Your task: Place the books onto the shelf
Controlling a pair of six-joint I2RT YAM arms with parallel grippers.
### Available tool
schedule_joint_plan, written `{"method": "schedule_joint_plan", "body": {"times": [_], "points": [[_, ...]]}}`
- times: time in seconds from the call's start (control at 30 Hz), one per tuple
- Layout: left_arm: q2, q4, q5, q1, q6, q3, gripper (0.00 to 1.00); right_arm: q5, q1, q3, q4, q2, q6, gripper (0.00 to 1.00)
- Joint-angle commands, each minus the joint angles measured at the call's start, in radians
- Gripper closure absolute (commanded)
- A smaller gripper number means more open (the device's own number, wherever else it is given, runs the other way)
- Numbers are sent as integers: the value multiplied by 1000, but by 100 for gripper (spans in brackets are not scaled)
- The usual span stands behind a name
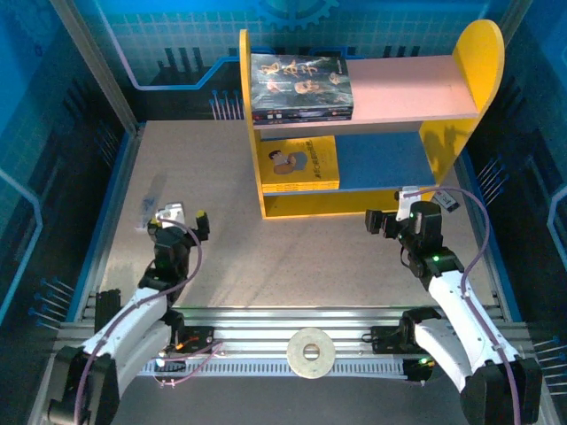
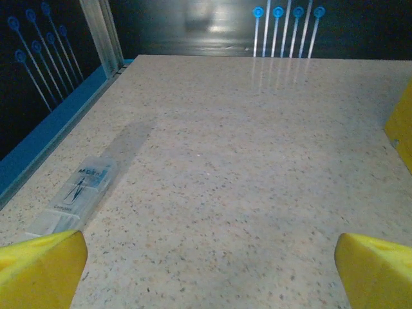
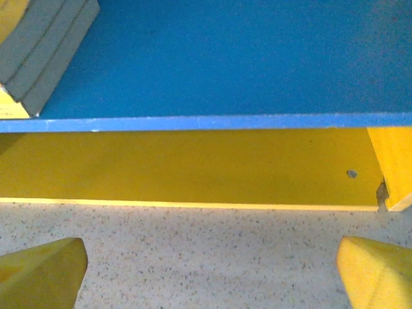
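Note:
The shelf (image 1: 461, 88) stands at the back of the table, with yellow side panels, a pink upper board and a blue lower board (image 3: 244, 58). A stack of dark books (image 1: 299, 86) lies flat on the upper board's left half. Yellow books (image 1: 299, 164) lie on the lower board at its left; their page edges (image 3: 45, 51) show in the right wrist view. My left gripper (image 1: 184, 216) hangs open over bare table at the left, holding nothing (image 2: 209, 270). My right gripper (image 1: 390, 214) is open and empty just before the shelf's yellow base (image 3: 193, 167).
A clear plastic case (image 2: 80, 193) lies on the speckled table (image 1: 292, 257) ahead and left of the left gripper. A roll of tape (image 1: 310, 352) rests on the metal rails between the arm bases. Blue walls and a metal frame enclose the table.

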Motion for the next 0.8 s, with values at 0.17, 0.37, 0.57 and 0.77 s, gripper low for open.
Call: {"method": "schedule_joint_plan", "body": {"times": [0.17, 0.37, 0.57, 0.77], "points": [[314, 368, 254, 108, -3, 40, 1, -25, -13, -135, 234, -70, -85, 0], [529, 508, 300, 117, -2, 84, 1, 12, -15, -203, 372, -69, -96, 0], [728, 711, 329, 115, 25, 84, 1, 17, -19, -180, 437, 26, -117, 0], [718, 482, 327, 113, 25, 198, 1, 1, -20, -171, 571, 160, -135, 0]]}}
